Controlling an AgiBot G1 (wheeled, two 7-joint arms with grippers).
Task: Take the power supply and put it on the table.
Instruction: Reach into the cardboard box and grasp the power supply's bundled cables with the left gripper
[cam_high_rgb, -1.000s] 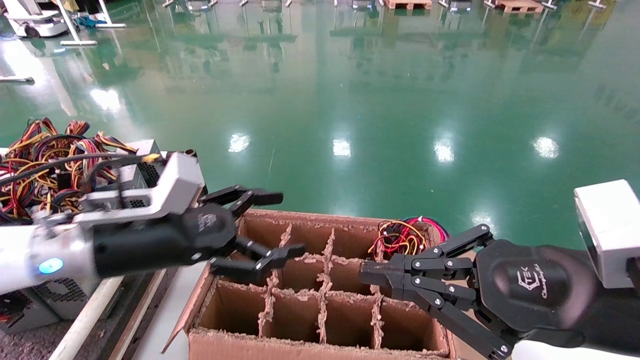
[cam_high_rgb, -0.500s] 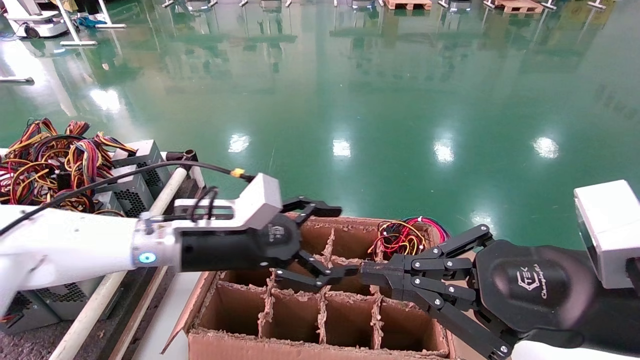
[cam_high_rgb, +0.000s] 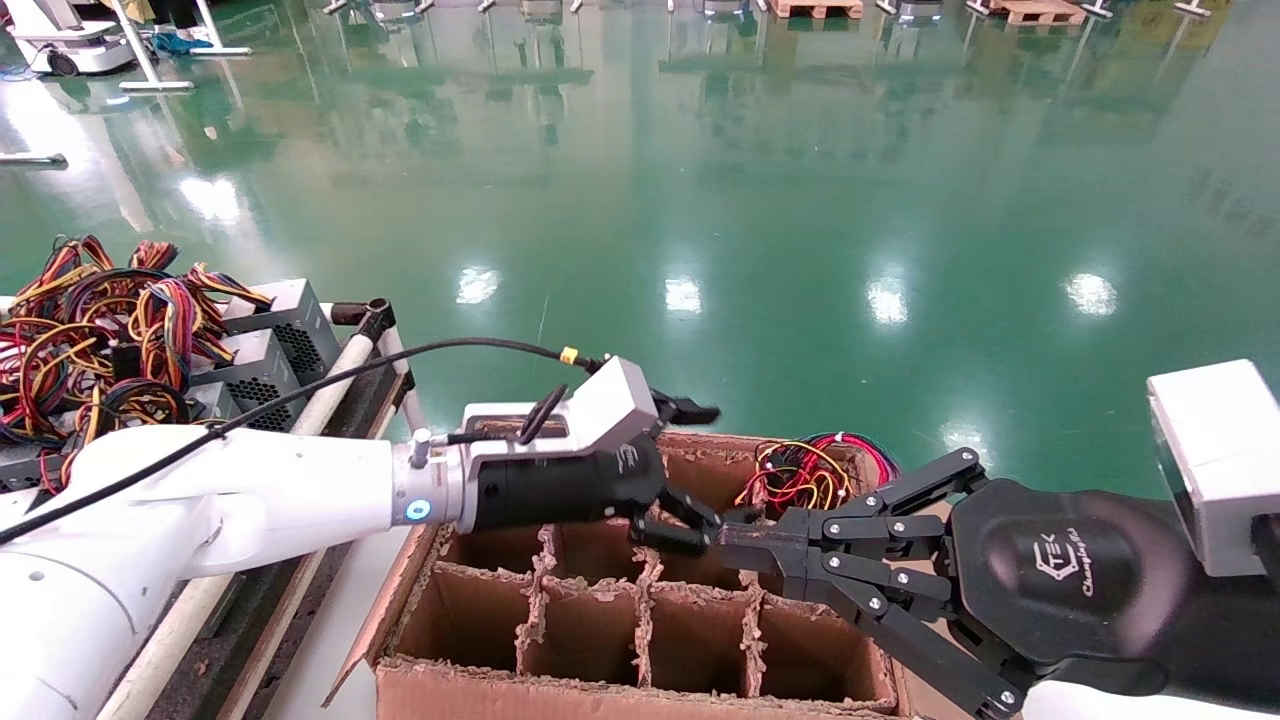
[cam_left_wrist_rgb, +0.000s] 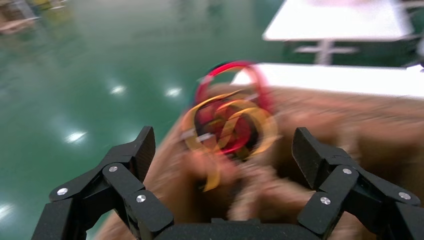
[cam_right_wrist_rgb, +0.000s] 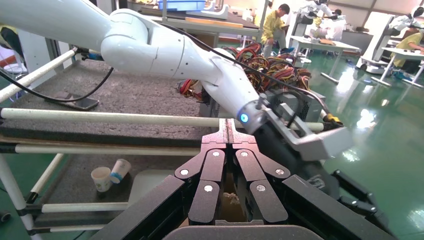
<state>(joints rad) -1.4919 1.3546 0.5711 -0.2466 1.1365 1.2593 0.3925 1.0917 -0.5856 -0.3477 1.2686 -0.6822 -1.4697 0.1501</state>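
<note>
Rough, frayed brown cardboard box (cam_high_rgb: 640, 600); glossy green floor (cam_high_rgb: 700, 180); matt black plastic left gripper (cam_high_rgb: 690, 470).

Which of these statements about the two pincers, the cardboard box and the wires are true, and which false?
1. The left pincer is open. True.
2. The right pincer is open. False: its fingers are pressed together.
3. The wires sit in the far right corner of the cardboard box. True.
4. The left pincer holds a power supply. False: it holds nothing.
5. More power supplies rest on the table at left. True.
</note>
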